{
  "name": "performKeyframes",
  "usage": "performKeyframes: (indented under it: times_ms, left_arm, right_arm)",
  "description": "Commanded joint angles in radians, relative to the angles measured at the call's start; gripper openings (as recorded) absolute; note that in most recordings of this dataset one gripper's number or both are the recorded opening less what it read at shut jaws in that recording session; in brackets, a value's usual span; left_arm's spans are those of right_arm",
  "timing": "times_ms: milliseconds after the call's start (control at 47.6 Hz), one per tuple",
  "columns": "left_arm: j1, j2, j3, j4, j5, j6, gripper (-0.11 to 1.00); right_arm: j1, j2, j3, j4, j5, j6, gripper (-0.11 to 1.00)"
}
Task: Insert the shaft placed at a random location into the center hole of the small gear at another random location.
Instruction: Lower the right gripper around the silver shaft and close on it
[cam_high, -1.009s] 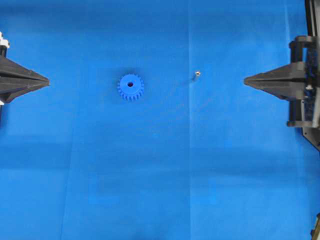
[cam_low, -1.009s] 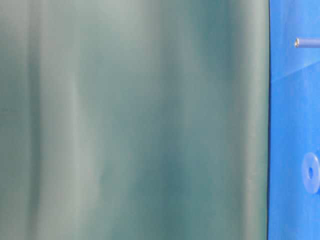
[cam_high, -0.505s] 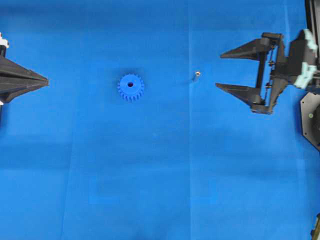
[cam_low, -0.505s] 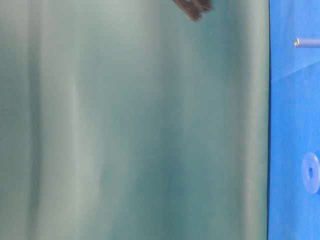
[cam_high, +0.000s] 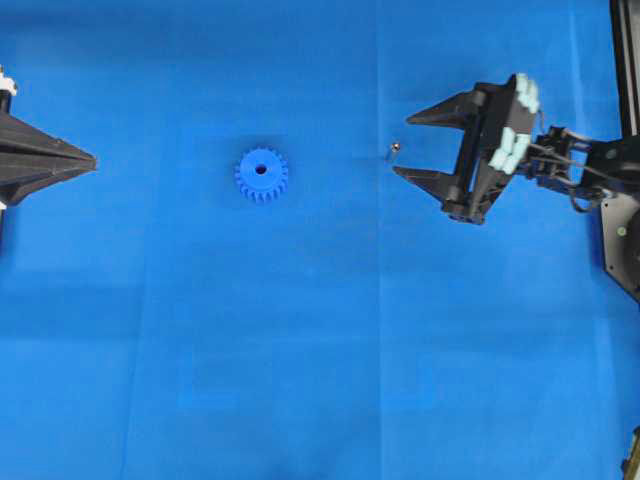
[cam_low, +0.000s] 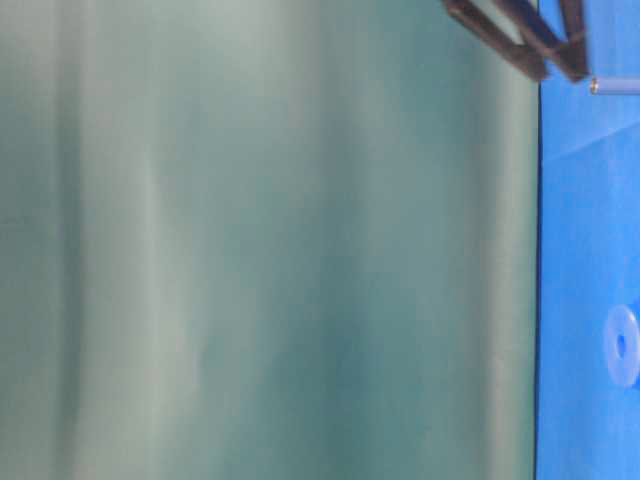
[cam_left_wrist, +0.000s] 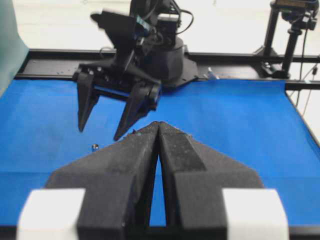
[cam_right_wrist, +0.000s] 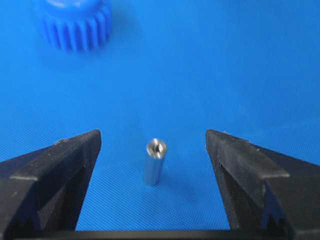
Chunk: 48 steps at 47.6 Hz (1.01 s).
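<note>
Shaft (cam_right_wrist: 154, 161) upright on blue mat (cam_high: 300, 350), right of gear (cam_high: 261, 174), well apart | my right gripper (cam_high: 401, 144) reaches leftward, tilted down, fingers spread wide, pin between the tips, untouched | my left gripper (cam_left_wrist: 158, 125) level at mat's left edge, fingers pressed together, empty

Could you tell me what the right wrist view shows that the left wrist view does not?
Only the right wrist view shows the blue gear and the pin close up, standing upright between the right gripper's open fingers, apart from both. Only the left wrist view shows the left gripper shut, the right arm's base and a camera stand beyond the mat. Both show the blue mat, the pin and the open right gripper.
</note>
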<state>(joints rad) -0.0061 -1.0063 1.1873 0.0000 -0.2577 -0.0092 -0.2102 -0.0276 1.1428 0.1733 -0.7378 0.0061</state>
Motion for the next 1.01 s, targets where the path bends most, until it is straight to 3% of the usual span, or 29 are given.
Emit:
performKeyframes:
  times_ms: [0,399,505,715,988]
  left_arm:
    - [0.003,0.003,-0.008,0.002,-0.005,0.000,0.00]
    - [0.002,0.002,-0.008,0.002,-0.005,0.000,0.00]
    - [0.003,0.002,-0.008,0.002,-0.005,0.000,0.00]
    - [0.003,0.000,-0.006,0.002,-0.003,0.000,0.00]
    - [0.005,-0.003,-0.006,0.002,0.003,-0.003,0.00]
  right_arm:
    - [-0.002,0.032,-0.026,0.011,-0.025,0.000,0.76]
    - [-0.002,0.084,-0.051,0.018,-0.028,0.000,0.70]
    - [-0.002,0.084,-0.052,0.018,-0.029,-0.002,0.56]
    - [-0.002,0.084,-0.051,0.011,-0.023,-0.003,0.06]
    - [0.003,0.083,-0.049,0.009,-0.005,-0.003,0.03]
